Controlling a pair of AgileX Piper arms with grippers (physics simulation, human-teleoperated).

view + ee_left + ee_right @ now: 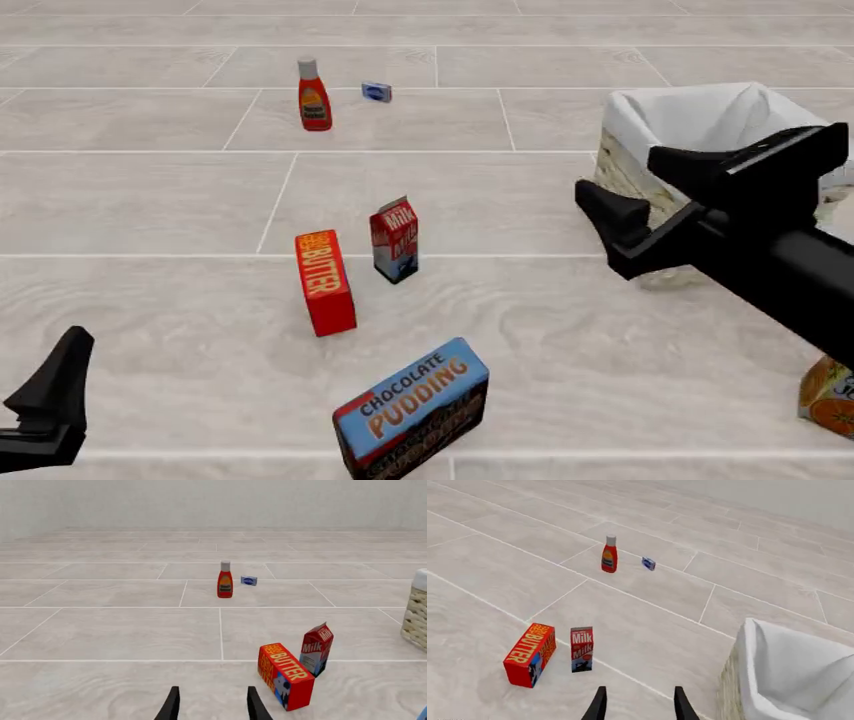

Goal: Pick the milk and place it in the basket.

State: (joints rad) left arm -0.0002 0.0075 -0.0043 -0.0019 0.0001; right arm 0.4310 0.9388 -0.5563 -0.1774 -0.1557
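The milk [395,240], a small carton with a red top and blue base, stands upright mid-table just right of the red BUTTER box [326,282]. It also shows in the left wrist view [317,649] and the right wrist view [582,649]. The wicker basket [627,165] with white lining stands at the right, partly hidden by my right arm. My right gripper [638,195] is open and empty, raised beside the basket, well right of the milk. My left gripper [54,395] is open and empty at the near left, far from the milk.
A chocolate pudding box [411,410] lies near the front centre. A ketchup bottle [314,95] and a small blue packet [376,92] stand at the far side. An orange juice carton [827,395] sits at the near right edge.
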